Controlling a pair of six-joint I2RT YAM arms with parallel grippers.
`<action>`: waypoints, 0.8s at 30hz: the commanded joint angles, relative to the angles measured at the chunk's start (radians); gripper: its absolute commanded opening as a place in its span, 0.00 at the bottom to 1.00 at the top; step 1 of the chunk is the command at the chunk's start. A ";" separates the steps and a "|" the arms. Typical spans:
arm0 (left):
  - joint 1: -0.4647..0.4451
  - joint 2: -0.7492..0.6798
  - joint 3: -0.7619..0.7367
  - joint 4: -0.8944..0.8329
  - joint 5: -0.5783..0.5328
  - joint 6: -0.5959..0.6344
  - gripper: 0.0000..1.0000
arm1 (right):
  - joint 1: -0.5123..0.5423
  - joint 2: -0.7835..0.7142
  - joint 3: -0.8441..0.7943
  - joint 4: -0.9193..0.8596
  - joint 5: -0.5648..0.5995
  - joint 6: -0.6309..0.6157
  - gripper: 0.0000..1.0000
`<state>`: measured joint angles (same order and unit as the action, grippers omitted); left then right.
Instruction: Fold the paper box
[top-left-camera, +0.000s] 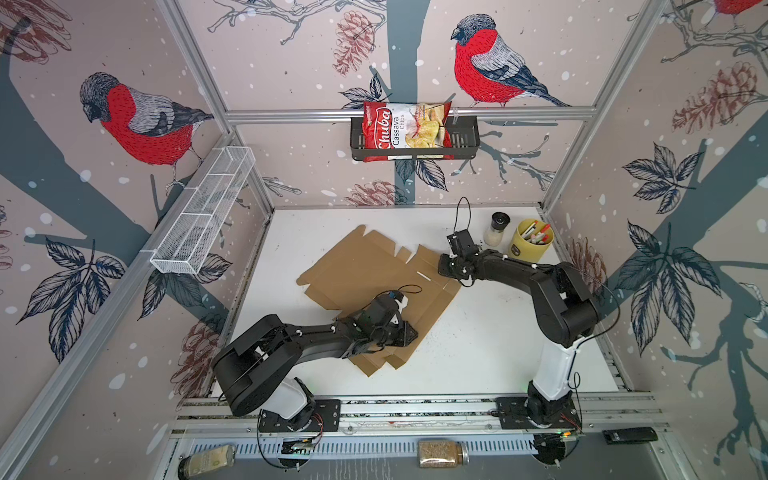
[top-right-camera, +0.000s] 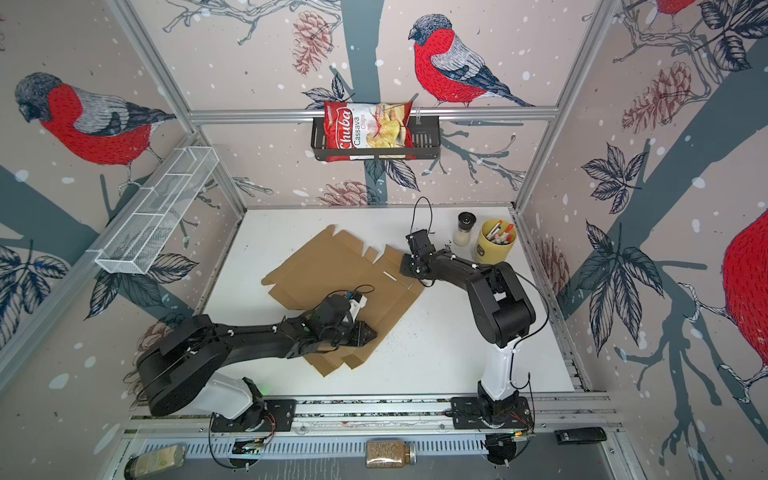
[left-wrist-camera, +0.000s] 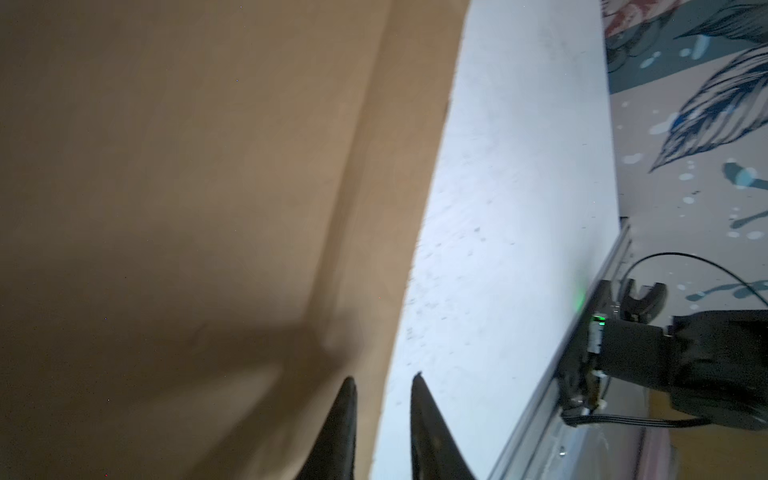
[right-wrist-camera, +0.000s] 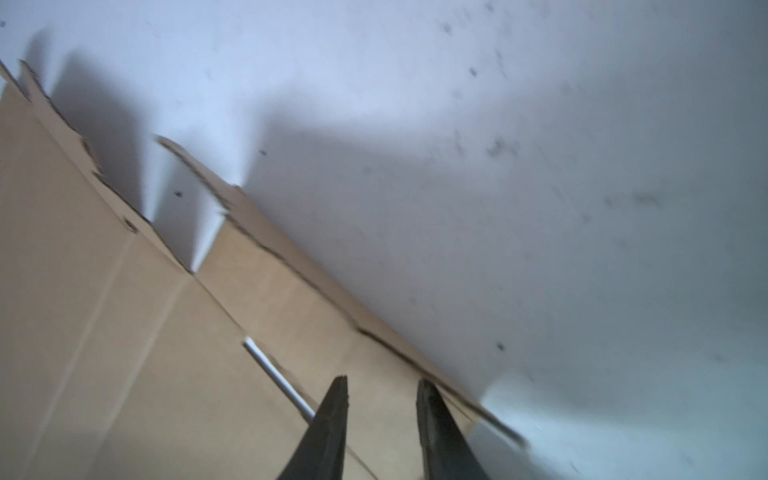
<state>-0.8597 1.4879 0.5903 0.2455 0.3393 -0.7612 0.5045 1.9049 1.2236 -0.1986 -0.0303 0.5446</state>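
Slightly parted and gripping nothing, the left gripper and the right gripper sit over the right side of the paper box, which lies mostly flat mid-table.

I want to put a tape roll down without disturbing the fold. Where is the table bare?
Barest: the front-right table between the paper box, the right arm and the front rail. A narrower strip runs along the back wall. Crowded: the back-right corner, with shaker and pen cup, and the middle under the box.
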 joint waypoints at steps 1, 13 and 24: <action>-0.001 -0.021 0.068 -0.023 0.008 0.023 0.30 | 0.016 -0.019 0.034 -0.053 0.052 -0.027 0.33; 0.396 -0.092 0.130 -0.227 -0.164 0.153 0.33 | 0.202 -0.265 -0.263 -0.020 -0.115 0.139 0.38; 0.490 -0.075 -0.012 -0.206 -0.284 0.092 0.32 | 0.216 -0.200 -0.335 0.065 -0.145 0.147 0.38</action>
<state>-0.3733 1.4094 0.6048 0.0345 0.0681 -0.6514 0.7422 1.6955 0.8886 -0.1646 -0.1806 0.7082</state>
